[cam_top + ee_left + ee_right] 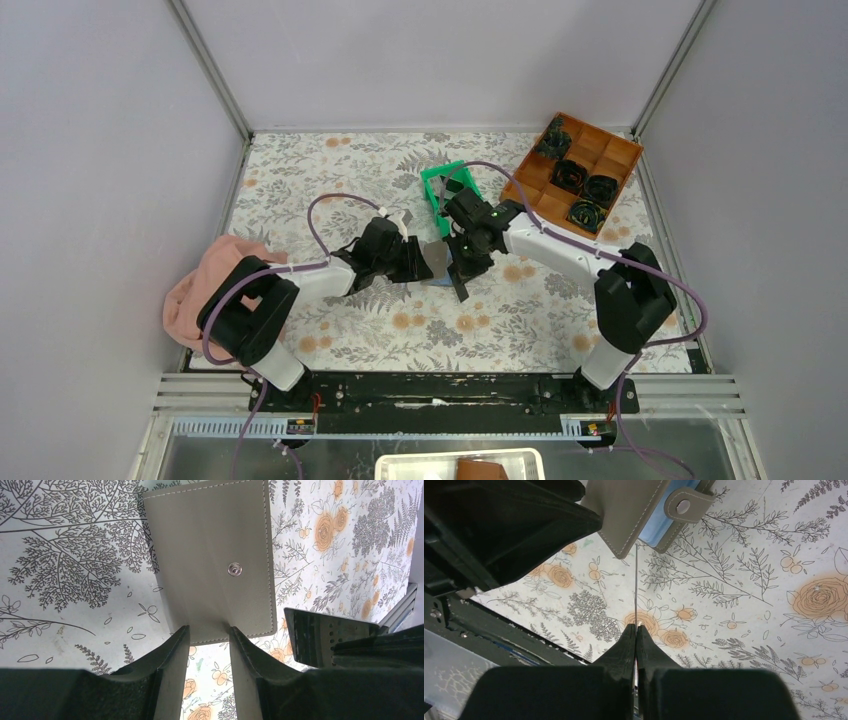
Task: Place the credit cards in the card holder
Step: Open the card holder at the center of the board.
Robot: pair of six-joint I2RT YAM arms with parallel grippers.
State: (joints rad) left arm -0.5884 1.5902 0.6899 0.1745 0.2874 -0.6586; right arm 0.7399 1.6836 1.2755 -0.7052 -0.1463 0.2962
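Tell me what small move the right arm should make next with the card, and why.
Probably ease the right gripper forward, sliding the credit card into the card holder. The card is pinched edge-on in its shut jaws, its far end at the holder's blue inside, while the left gripper grips the holder's grey flap. Whether it has entered yet is unclear.

No legible text, label, brand, number or sign was recorded in any view. The card holder (210, 555) showed only a plain metal snap (234, 569). Small stickers (299, 428) at bottom left of the top view were too small to read.
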